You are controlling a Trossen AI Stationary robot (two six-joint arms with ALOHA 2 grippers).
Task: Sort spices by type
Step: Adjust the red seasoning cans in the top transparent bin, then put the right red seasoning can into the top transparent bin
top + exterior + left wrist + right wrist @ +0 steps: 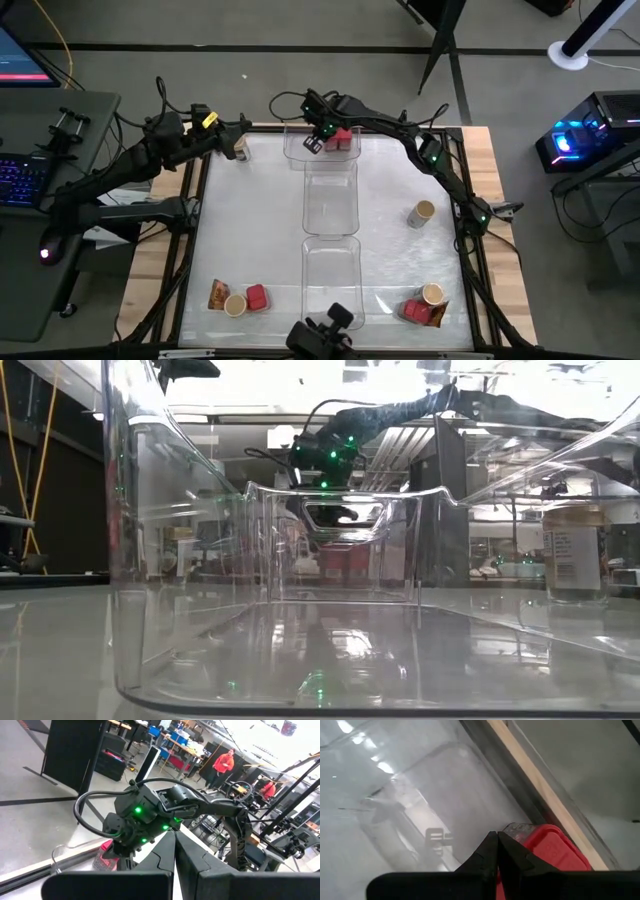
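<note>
far tray [300,150] holds red container [343,139]; middle, near trays bare; both jaws closed, empty.

In the high view the right end effector [318,140] covers part of the red container [341,138] in the far tray [295,150] at twelve o'clock, so how many lie there cannot be told. At five o'clock a packet [437,315] is mostly hidden under a jar [432,294] and a red box [416,311]. In the low view the jar [574,555] at three o'clock is blurred behind tray walls, its label unreadable. The right wrist view's edge cuts off the red container [555,851].
</note>
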